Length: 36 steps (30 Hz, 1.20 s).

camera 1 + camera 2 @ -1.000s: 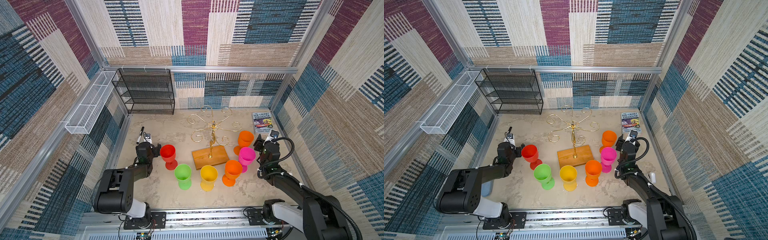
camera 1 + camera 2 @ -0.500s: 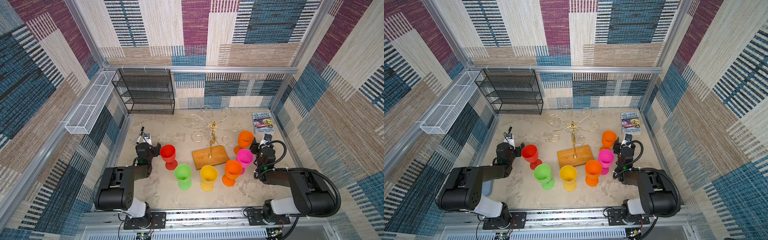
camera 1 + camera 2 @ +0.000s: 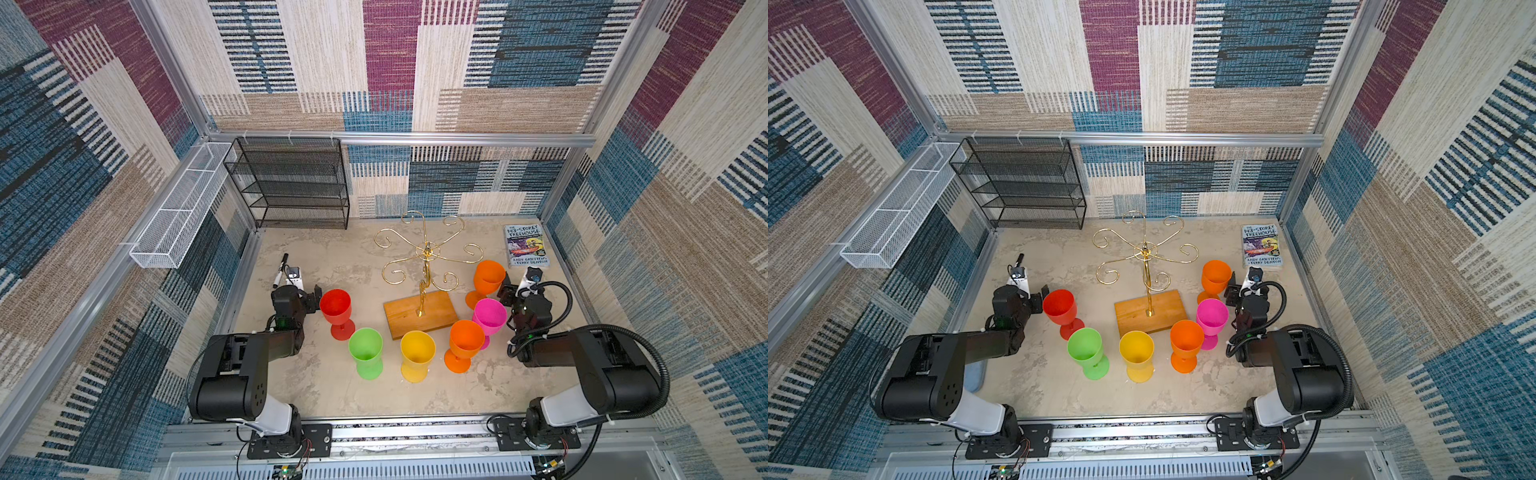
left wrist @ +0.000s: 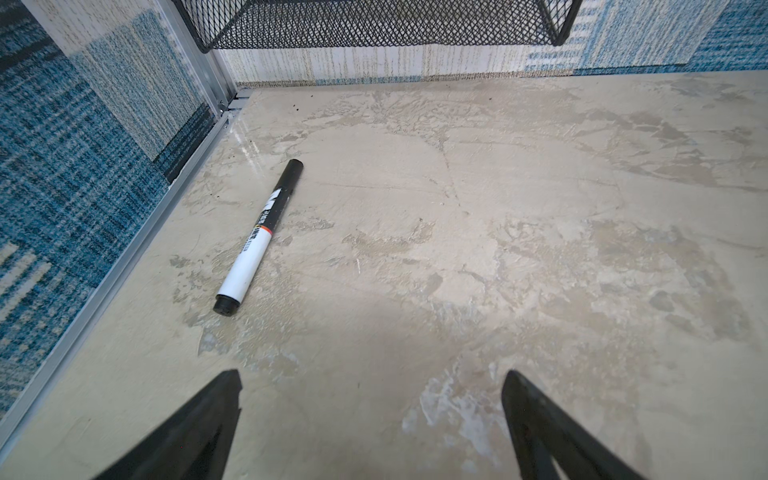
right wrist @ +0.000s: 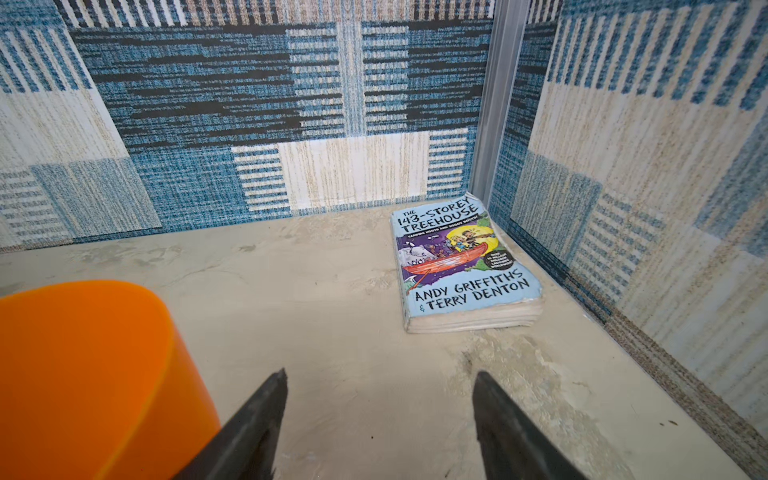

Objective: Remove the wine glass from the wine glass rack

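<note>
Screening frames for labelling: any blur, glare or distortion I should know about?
In both top views, even light, soft shadows, walls splayed by the wide angle, wine glass rack crisp. In the left wrist view, marker sharp, slight glare on the table near the corner. In the right wrist view, book title readable, nearby orange glass slightly soft.

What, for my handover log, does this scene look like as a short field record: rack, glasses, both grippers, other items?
rack: wine glass rack, all arms bare
glasses, upright, off the rack: red glass, green glass, yellow glass, front orange glass, pink glass, rear orange glass
left gripper: open, empty, near the red glass
right gripper: open, empty, beside the rear orange glass
other: marker, book, black mesh shelf, white basket
</note>
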Each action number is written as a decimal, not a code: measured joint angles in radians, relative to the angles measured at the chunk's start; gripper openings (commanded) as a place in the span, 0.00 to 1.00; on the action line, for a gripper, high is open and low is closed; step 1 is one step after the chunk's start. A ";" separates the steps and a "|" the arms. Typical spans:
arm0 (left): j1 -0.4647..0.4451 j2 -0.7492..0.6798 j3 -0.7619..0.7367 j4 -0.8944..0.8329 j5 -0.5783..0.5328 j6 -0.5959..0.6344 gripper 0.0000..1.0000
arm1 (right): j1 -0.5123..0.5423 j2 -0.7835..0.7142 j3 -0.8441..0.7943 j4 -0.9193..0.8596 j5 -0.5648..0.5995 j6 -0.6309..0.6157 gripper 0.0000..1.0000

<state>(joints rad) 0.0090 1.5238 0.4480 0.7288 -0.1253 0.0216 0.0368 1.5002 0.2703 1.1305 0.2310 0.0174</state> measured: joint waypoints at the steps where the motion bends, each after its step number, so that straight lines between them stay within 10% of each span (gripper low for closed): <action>1: 0.000 0.000 0.000 0.000 0.000 0.000 1.00 | -0.003 0.000 0.000 0.000 -0.009 -0.003 0.72; 4: 0.000 0.000 0.000 0.000 0.000 0.000 1.00 | -0.005 0.001 -0.004 0.001 -0.023 -0.007 0.73; 6: 0.000 0.000 0.000 0.000 0.000 0.000 1.00 | -0.006 0.001 -0.013 0.006 -0.037 -0.007 1.00; 36: 0.000 0.019 -0.026 0.060 0.000 0.000 1.00 | -0.016 0.037 -0.075 0.144 -0.082 -0.018 1.00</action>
<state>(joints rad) 0.0090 1.5429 0.4221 0.7891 -0.1253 0.0216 0.0208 1.5375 0.1951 1.2747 0.1486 -0.0002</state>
